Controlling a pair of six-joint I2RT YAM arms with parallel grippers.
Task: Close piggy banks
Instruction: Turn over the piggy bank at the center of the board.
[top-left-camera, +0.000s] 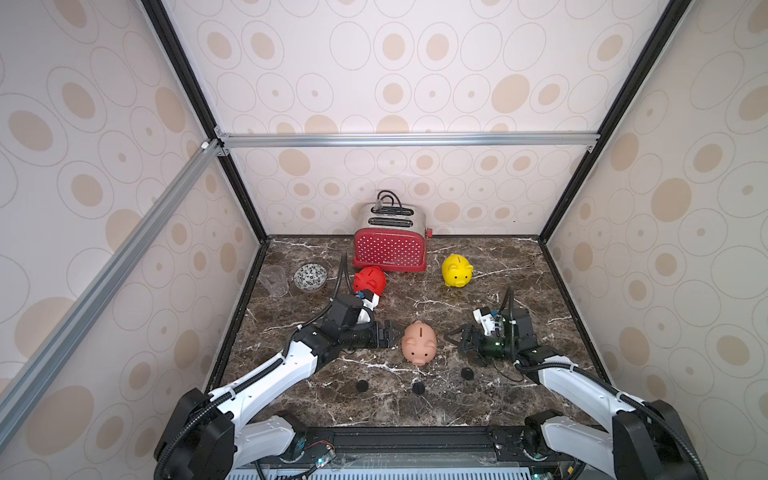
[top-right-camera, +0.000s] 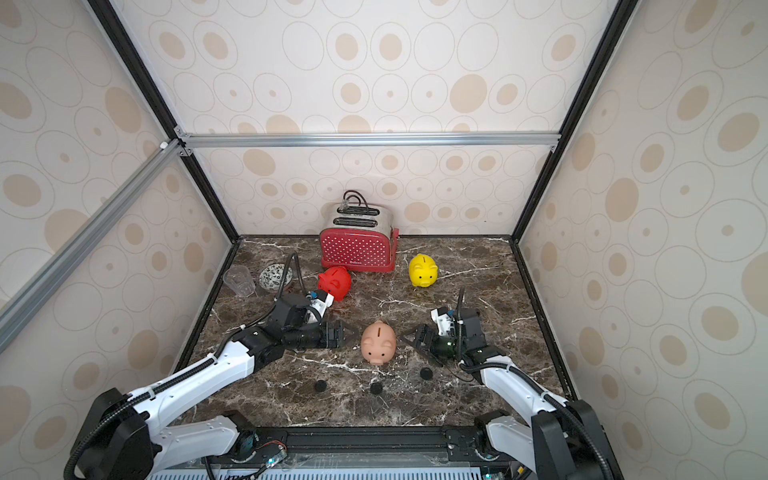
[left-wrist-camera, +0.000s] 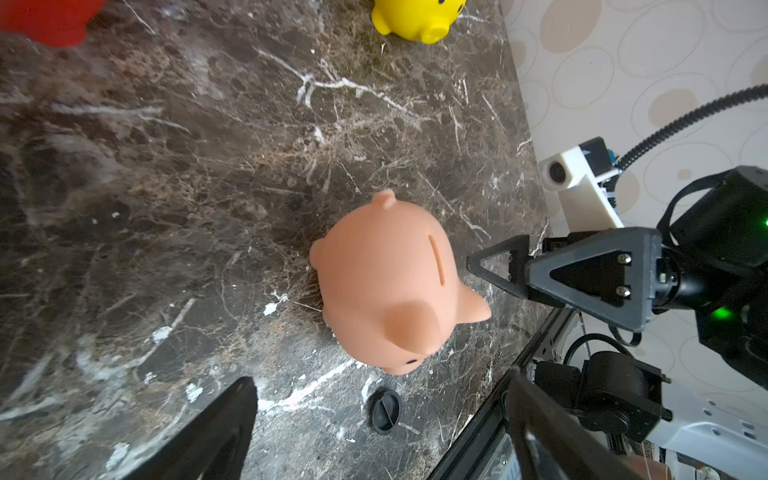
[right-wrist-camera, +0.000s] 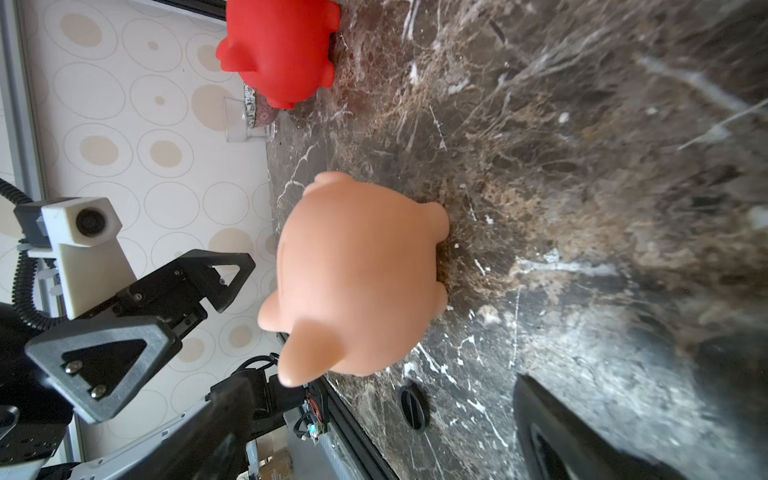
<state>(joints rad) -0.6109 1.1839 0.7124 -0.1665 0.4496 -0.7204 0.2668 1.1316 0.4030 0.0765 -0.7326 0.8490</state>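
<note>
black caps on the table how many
3, near the front edge: left cap, middle cap in front of the pink pig, right cap to its right. Others may be hidden.

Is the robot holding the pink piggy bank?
No, the pink piggy bank stands free on the table between the open left pincer and open right pincer, neither touching it.

I cannot see the underside of any pig; the red pig (top-left-camera: 370, 279), the yellow pig (top-left-camera: 456, 270) and the peach pig (top-left-camera: 419, 343) all stand belly-down on the table (top-left-camera: 415, 301); in both top views the left arm's wrist camera (top-left-camera: 369, 300) covers part of the red pig; in the left wrist view the frame edge cuts off the red and yellow pigs; in the right wrist view the red pig hides most of the bowl (right-wrist-camera: 261, 113); the three black caps (top-left-camera: 418, 388) are too small in the top views to show detail.
</note>
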